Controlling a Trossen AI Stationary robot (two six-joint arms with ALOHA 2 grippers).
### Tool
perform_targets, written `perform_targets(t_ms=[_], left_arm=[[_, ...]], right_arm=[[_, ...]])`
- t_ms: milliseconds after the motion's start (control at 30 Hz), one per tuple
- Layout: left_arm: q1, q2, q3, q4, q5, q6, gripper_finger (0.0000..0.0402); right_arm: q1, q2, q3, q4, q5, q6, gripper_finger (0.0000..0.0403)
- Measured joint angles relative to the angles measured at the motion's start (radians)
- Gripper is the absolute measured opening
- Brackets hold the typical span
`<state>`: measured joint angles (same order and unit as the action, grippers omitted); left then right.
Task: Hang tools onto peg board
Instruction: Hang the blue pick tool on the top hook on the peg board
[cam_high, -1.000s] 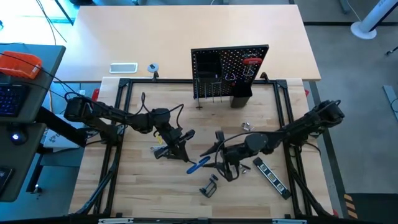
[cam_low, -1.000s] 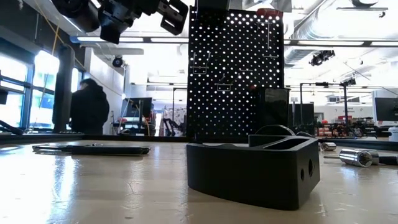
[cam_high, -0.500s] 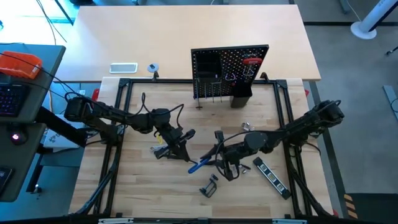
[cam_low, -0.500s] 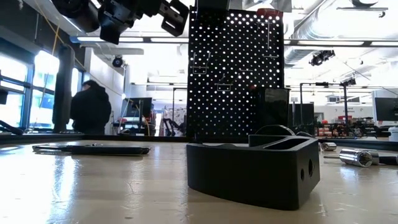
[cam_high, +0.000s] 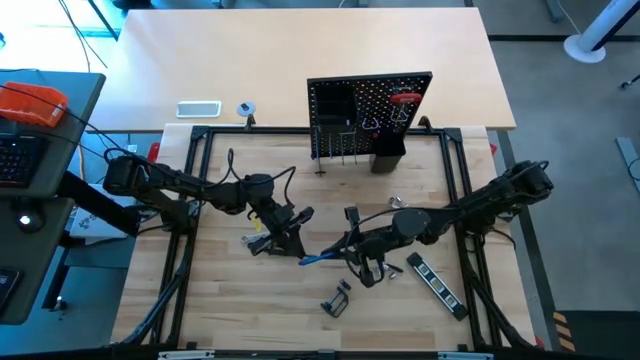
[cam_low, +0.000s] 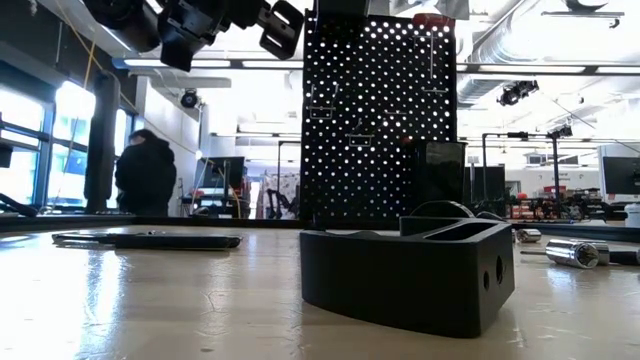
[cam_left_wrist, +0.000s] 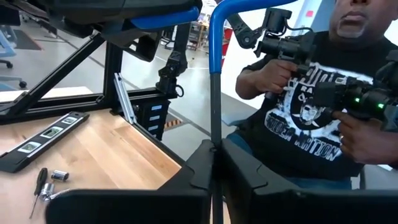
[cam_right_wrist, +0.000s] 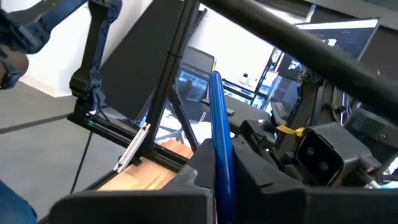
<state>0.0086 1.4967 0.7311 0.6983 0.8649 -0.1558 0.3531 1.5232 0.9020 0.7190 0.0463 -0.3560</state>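
**Both grippers meeting over mid-table with the blue-handled hex key**

Wooden tabletop (cam_high: 230, 300) is lying mostly bare along its near edge, giving me room there; I am seeing only a black clamp (cam_high: 337, 299) and a black striped bar (cam_high: 436, 281) that close. At mid-table my right gripper (cam_high: 345, 252) is pinching the blue-handled hex key (cam_high: 318, 260), fingers pressed together on the handle. My left gripper (cam_high: 290, 232) is sitting just beside it, fingers also pressed together around the key's thin shaft, though the arms are hiding that contact from above. Farther back, the peg board (cam_high: 370, 115) is standing upright at the far rail, its hooks hard to make out.
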Motion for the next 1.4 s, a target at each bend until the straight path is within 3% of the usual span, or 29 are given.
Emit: perform_targets(t_ms=[300,533,767,900,1167,1400], left_arm=[[0.030,-0.023,0.000,-0.011,0.014,0.000,0.0065],[0.097,-0.112,0.000,-0.082,0.020,0.024,0.0108],[0.167,-0.245,0.000,-0.269,-0.039,0.092,0.0132],[0.176,-0.291,0.000,-0.378,-0.079,0.129,0.0134],[0.174,-0.296,0.000,-0.463,-0.093,0.137,0.0134],[0.166,-0.290,-0.001,-0.469,-0.098,0.160,0.0134]], right_arm=[[0.010,-0.119,0.000,-0.099,0.010,0.047,0.0012],[0.038,-0.309,0.000,-0.293,0.131,0.010,0.0012],[0.047,-0.532,0.013,-0.455,0.271,-0.085,0.0012],[0.040,-0.604,0.129,-0.625,0.345,-0.149,0.0012],[-0.083,-0.587,0.532,-1.077,0.381,-0.203,0.0012],[-0.266,-0.545,0.819,-1.295,0.279,-0.209,0.0012]])
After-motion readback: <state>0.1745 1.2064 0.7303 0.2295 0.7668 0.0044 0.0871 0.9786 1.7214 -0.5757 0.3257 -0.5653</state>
